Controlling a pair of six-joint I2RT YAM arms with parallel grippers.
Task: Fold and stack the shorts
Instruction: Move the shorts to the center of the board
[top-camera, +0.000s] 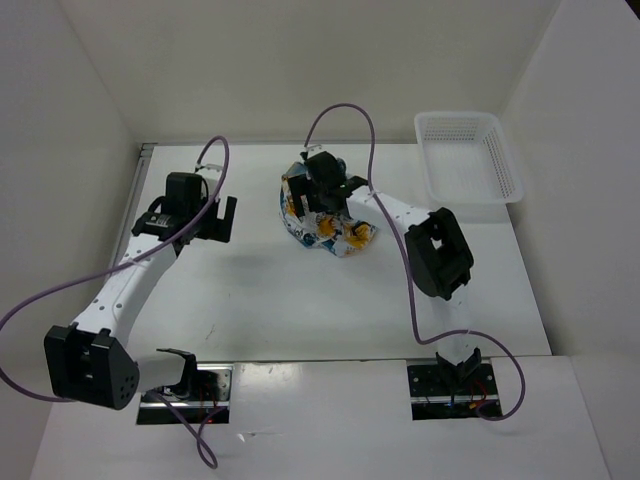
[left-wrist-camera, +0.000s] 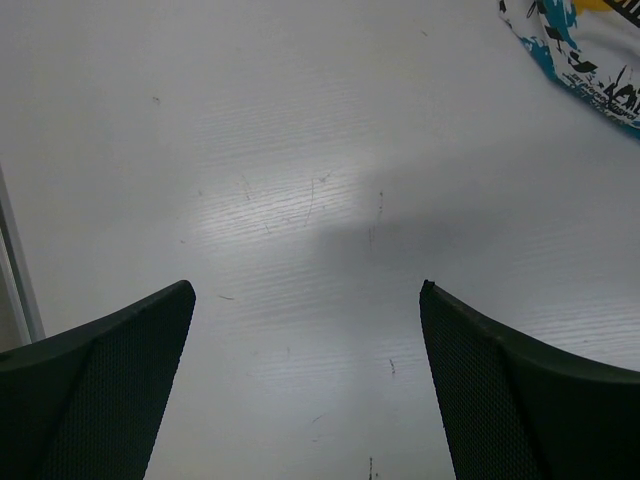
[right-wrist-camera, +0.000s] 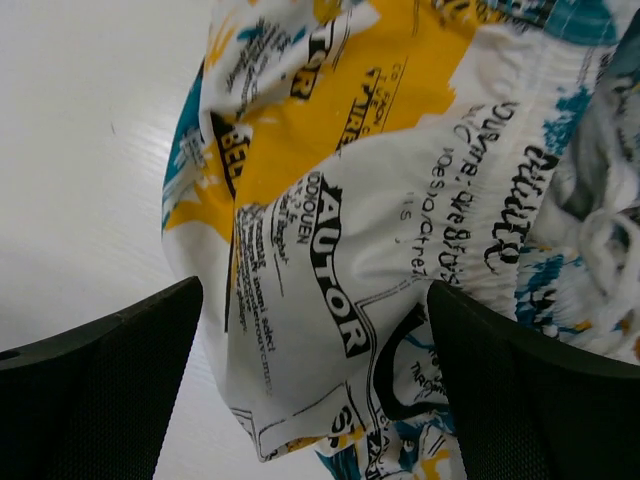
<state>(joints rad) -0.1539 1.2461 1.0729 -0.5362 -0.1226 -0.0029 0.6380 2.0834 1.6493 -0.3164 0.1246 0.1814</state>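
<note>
From above, the shorts (top-camera: 325, 228) lie in a crumpled heap on the desk (top-camera: 300, 300). As far as the bunching lets me judge, their long axis runs on a slant from the far left to the near right. The white mesh basket (top-camera: 505, 165) stands well apart from the shorts, to their right and farther back. The right hand (top-camera: 325, 182) hangs directly over the far end of the shorts. The left hand (top-camera: 215, 218) sits off to their left with bare desk between, so the right arm is plainly the nearer one. In the left wrist view, the left hand (left-wrist-camera: 305, 290) is spread wide and holds nothing. Only a corner of the shorts (left-wrist-camera: 585, 60) shows, ahead of it and to its right, so that arm would have to reach rightward to get an edge. In the right wrist view, the right hand (right-wrist-camera: 315, 288) is also spread wide. The printed cloth (right-wrist-camera: 380, 180) fills the space below and ahead of it, and the fabric bulges up between the fingers without being pinched. No hem or waistband shows cleanly here. I would guess the heap needs spreading flat before any fold.
</note>
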